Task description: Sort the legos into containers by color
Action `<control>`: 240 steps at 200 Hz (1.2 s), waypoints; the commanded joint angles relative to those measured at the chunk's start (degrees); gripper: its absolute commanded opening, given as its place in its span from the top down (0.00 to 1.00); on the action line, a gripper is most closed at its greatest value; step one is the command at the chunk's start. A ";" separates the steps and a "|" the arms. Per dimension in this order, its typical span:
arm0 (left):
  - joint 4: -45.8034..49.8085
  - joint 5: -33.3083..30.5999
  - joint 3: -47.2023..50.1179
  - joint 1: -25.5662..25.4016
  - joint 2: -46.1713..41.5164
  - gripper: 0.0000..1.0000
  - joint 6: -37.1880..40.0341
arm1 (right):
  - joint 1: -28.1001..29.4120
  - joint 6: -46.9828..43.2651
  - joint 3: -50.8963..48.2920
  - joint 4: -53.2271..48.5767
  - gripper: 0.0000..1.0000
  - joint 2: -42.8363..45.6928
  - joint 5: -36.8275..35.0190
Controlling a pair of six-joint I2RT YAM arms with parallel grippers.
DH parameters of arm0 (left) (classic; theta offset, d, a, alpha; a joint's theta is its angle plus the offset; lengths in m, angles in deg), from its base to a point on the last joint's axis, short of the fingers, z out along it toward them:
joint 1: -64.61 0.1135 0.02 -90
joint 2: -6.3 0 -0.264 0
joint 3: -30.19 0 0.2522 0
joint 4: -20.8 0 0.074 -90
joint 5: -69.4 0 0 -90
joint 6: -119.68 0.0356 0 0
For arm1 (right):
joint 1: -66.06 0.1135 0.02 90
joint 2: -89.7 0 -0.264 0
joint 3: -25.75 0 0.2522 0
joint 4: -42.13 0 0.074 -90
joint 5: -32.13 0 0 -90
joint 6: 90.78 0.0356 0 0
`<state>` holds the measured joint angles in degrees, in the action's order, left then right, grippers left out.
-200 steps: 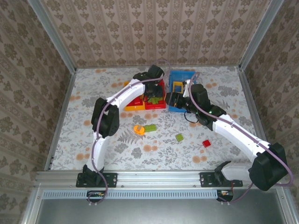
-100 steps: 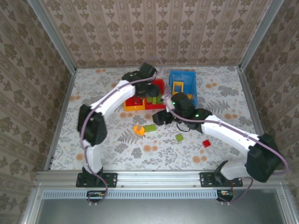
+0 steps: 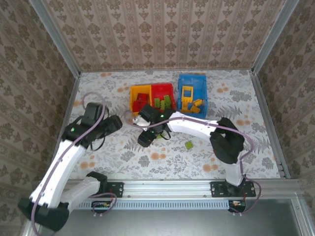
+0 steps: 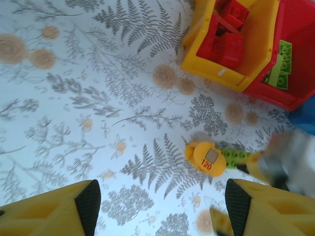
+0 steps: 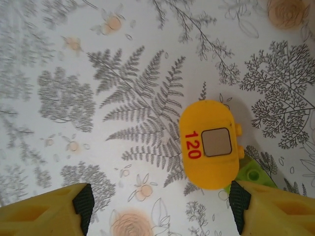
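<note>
Left hand [image 4: 162, 202], right hand [image 5: 161, 204] wide; green lego [image 5: 254, 176] half hidden, perhaps under yellow piece [image 5: 210, 143].

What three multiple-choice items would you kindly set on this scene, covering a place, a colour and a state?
1. Which bin holds the green legos? A blue bin; B red bin; C yellow bin.
2. What colour is the rounded piece marked 120? A yellow-orange; B red; C blue.
3. How is the right hand? A shut on a lego; B open above the rounded piece; C shut empty.
B: they lie within red walls. A: the right wrist view shows it. B: it gapes wide, nothing held.
</note>
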<state>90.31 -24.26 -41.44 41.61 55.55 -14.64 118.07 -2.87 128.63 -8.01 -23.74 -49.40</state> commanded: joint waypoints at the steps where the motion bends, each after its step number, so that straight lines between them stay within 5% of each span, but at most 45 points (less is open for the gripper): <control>1: 7.43 -1.90 2.12 0.33 -6.34 0.29 -2.68 | 0.12 -1.20 5.24 -8.74 0.26 -4.76 -3.72; 81: 9.10 -1.81 1.94 0.37 -9.26 0.30 -3.99 | 1.69 -0.32 12.58 -10.42 0.31 -14.32 -8.88; 162: 6.74 0.28 2.59 0.37 -9.42 0.31 -3.39 | 2.44 2.85 15.86 -10.29 0.52 -17.53 -7.72; 202: -2.39 8.35 3.22 0.22 -8.96 0.31 -0.17 | 0.99 5.90 11.58 -6.74 0.63 -7.39 -8.97; 240: -11.57 13.82 0.82 -4.07 -2.24 0.31 1.85 | -6.86 11.69 2.09 -3.54 0.64 6.24 -10.16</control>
<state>87.21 -15.93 -38.75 40.58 48.97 -15.91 117.09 3.86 134.68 -13.80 -28.31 -57.57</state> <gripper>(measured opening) 0.690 0.444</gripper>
